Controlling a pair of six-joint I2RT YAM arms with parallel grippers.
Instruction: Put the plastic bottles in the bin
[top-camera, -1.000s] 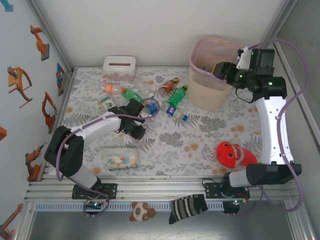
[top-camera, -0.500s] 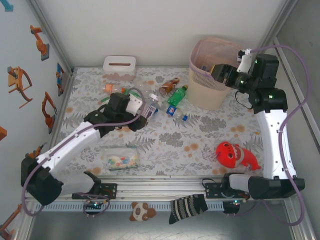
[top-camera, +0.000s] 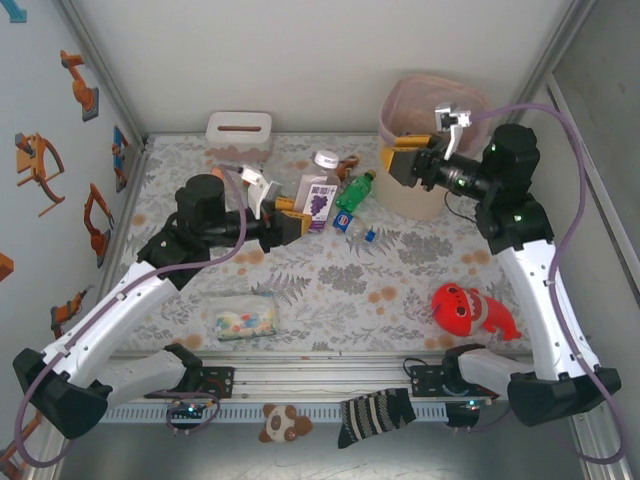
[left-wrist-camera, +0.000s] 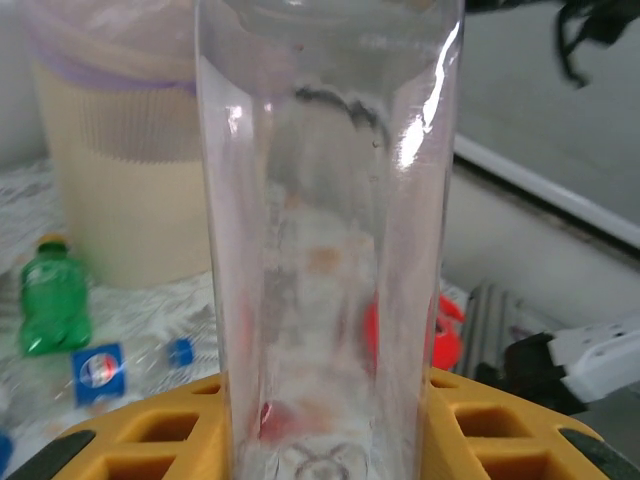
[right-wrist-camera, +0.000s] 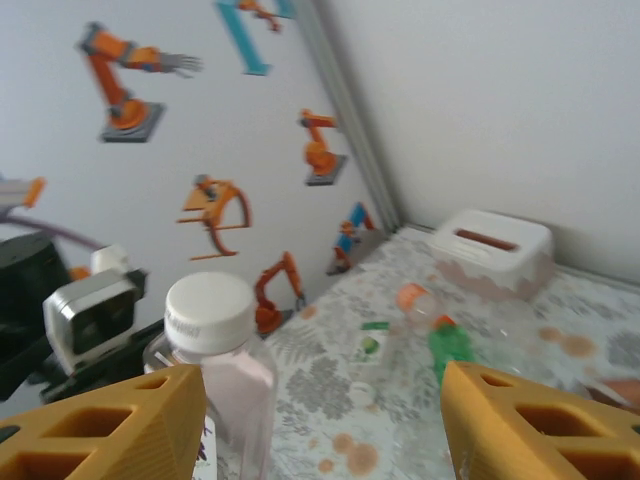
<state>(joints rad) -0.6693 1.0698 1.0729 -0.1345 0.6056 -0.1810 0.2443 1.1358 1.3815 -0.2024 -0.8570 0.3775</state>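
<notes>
A: Left side first. What does the left gripper (top-camera: 290, 215) have?

B: Its yellow jaws are clamped on the lower body of a clear bottle (top-camera: 321, 192) with a purple label and a white cap. The bottle stands upright in the grip. In the left wrist view its clear wall rises between the two fingers (left-wrist-camera: 150, 430).

A: Where is it against the bin (top-camera: 412, 203)?

B: It is left of the bin and apart from it, not over the rim. A green bottle (top-camera: 357, 190) lies on the table (top-camera: 420, 260) between the two.

A: Right gripper (top-camera: 403, 163)?

B: Its jaws are spread wide with nothing between them. It hangs at the bin's left side, facing the held bottle. The right wrist view shows the white cap close to one of its fingers.

A: Other bottles?

B: All are on the table. A blue-labelled bottle (top-camera: 348, 222) lies just in front of the green one and a brown bottle (top-camera: 343, 166) just behind it. An orange-capped bottle (right-wrist-camera: 415, 298) lies nearer the tissue box (top-camera: 239, 135). The contents of the bin cannot be made out.

A: Non-task items?

B: A packet of coloured pieces (top-camera: 240, 320) sits front left and a red toy (top-camera: 465, 308) front right. Both are well apart from the grippers.
</notes>
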